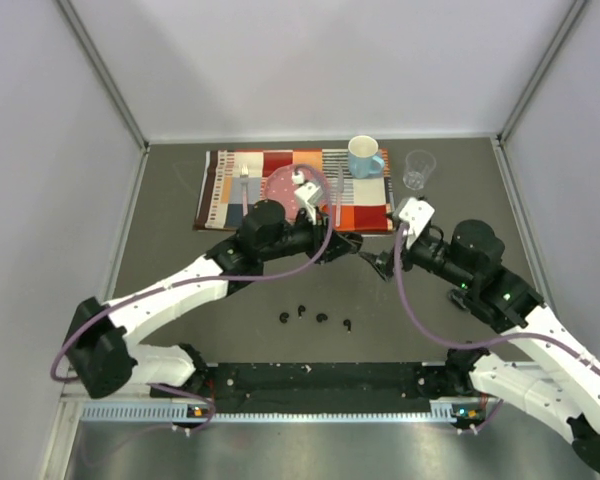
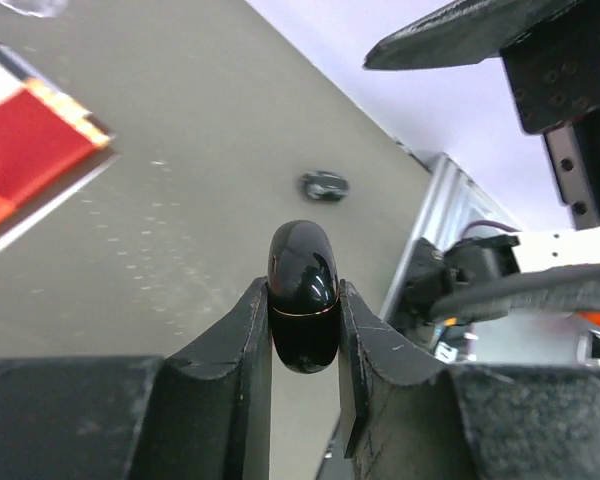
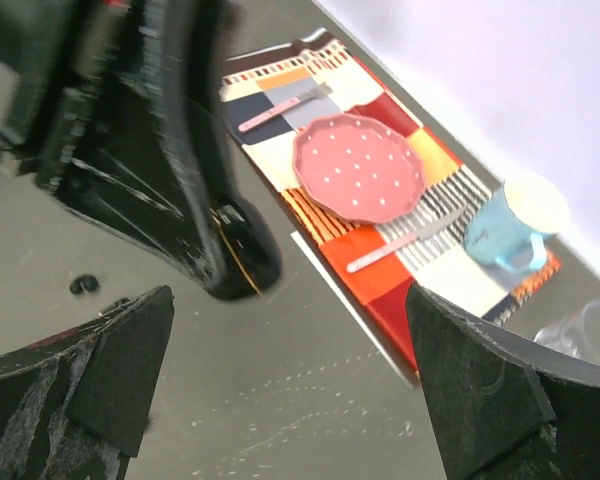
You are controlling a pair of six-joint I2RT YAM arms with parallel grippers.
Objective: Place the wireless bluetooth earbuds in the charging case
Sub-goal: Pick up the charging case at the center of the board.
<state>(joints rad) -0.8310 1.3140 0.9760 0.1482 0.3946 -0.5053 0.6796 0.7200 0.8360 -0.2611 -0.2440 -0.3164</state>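
Observation:
A glossy black oval charging case (image 2: 302, 265) with a thin gold seam is pinched between the fingers of my left gripper (image 2: 302, 289), held closed above the table. In the top view the left gripper (image 1: 347, 243) sits at mid-table, just in front of the placemat. My right gripper (image 1: 377, 265) faces it from the right with its jaws wide apart and nothing between them. From the right wrist the case (image 3: 245, 250) hangs ahead of the open right gripper (image 3: 288, 300). Several tiny black earbuds (image 1: 322, 317) lie in a row on the table, nearer the arm bases.
A patchwork placemat (image 1: 225, 190) at the back carries a pink dotted plate (image 1: 285, 185), cutlery and a blue mug (image 1: 364, 157). A clear glass (image 1: 418, 168) stands to its right. A small dark object (image 2: 325, 185) lies on the table beyond the case.

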